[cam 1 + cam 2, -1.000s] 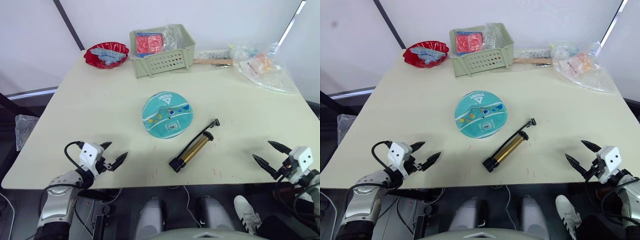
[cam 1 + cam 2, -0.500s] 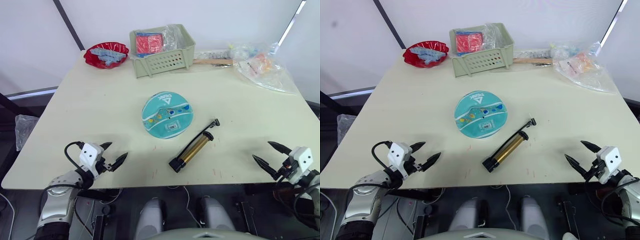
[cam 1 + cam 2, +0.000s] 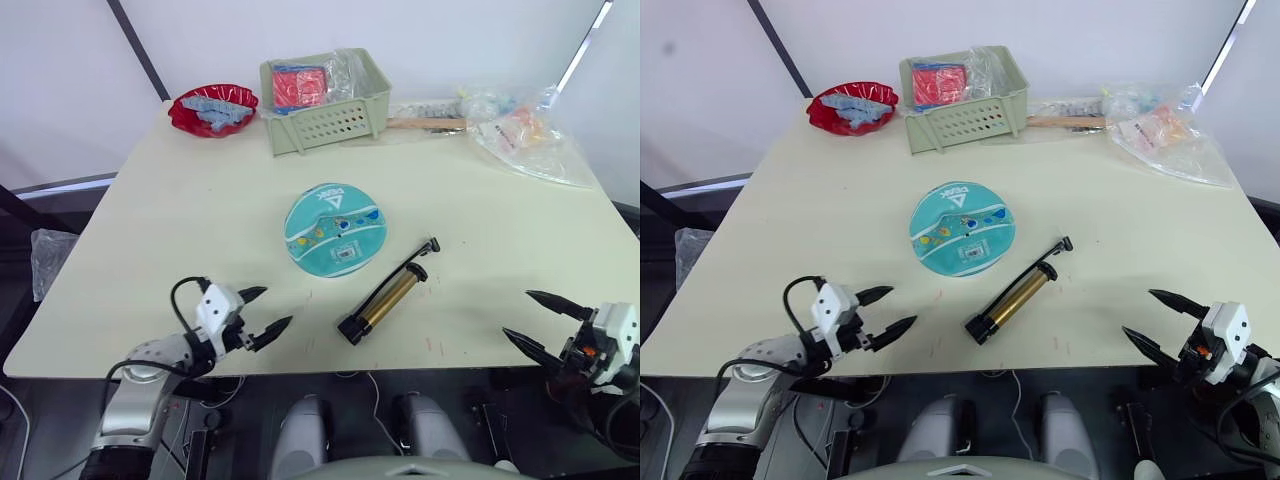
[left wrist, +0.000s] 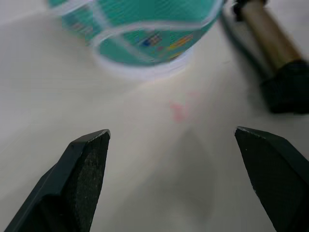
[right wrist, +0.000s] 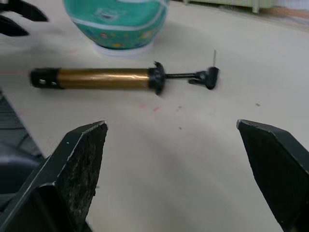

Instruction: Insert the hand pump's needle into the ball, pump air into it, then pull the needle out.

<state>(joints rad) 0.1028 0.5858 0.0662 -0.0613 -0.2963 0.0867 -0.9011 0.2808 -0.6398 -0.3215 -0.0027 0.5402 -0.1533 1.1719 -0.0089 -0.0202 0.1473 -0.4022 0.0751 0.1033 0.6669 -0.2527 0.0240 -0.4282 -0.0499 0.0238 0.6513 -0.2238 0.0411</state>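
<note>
A flattened teal ball [image 3: 334, 242] lies at the table's middle. Just to its right and nearer me, the hand pump [image 3: 385, 303] lies diagonally, black foot end toward me, its thin hose running to the far end. The needle [image 5: 215, 55] sticks up from its black fitting there. My left gripper [image 3: 272, 308] is open over the table's front edge, left of the pump's foot, and holds nothing. My right gripper [image 3: 520, 314] is open at the front right edge, well right of the pump. The left wrist view looks between its fingers [image 4: 82, 179] at the ball [image 4: 140, 29].
At the back of the table stand a green basket [image 3: 325, 118] holding bagged items and a red bowl [image 3: 212, 108] with blue pieces. Crumpled plastic bags [image 3: 525, 135] and a wooden-handled tool [image 3: 425, 123] lie at the back right.
My left gripper has moved right along the front edge, closer to the pump's foot. My right gripper has risen slightly toward me. Ball and pump have not moved.
</note>
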